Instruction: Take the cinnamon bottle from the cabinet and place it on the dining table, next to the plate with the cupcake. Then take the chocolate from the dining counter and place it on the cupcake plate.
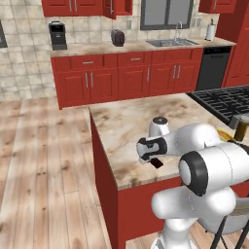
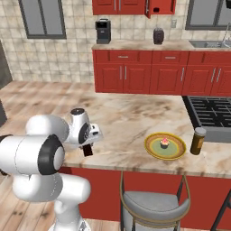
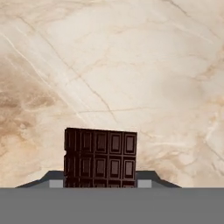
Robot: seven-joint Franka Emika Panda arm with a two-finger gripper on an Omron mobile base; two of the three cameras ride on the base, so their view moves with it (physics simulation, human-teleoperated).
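Note:
My gripper (image 3: pixel 100 184) is shut on the chocolate (image 3: pixel 100 158), a dark segmented bar that sticks out between the fingertips over the marble. In the base views the gripper (image 2: pixel 88 146) (image 1: pixel 154 160) holds the chocolate (image 2: pixel 87 150) (image 1: pixel 157 164) low over the dining table (image 2: pixel 131 115) (image 1: pixel 126 121) near its front edge. To the right lies the yellow-rimmed plate (image 2: pixel 151 140) (image 1: pixel 224 133) with the pink cupcake (image 2: pixel 165 143) on it. Just right of the plate the brown cinnamon bottle (image 2: pixel 197 140) (image 1: pixel 241 127) stands upright. The red wall cabinet (image 2: pixel 160 6) (image 1: pixel 119 7) hangs at the back.
A grey stool (image 2: pixel 153 203) stands at the island's front edge below the plate. A black stove top (image 2: pixel 210 110) (image 1: pixel 223 99) sits at the island's right end. On the rear worktop are a coffee machine (image 2: pixel 103 30), a toaster (image 2: pixel 158 35) and a sink (image 1: pixel 171 42).

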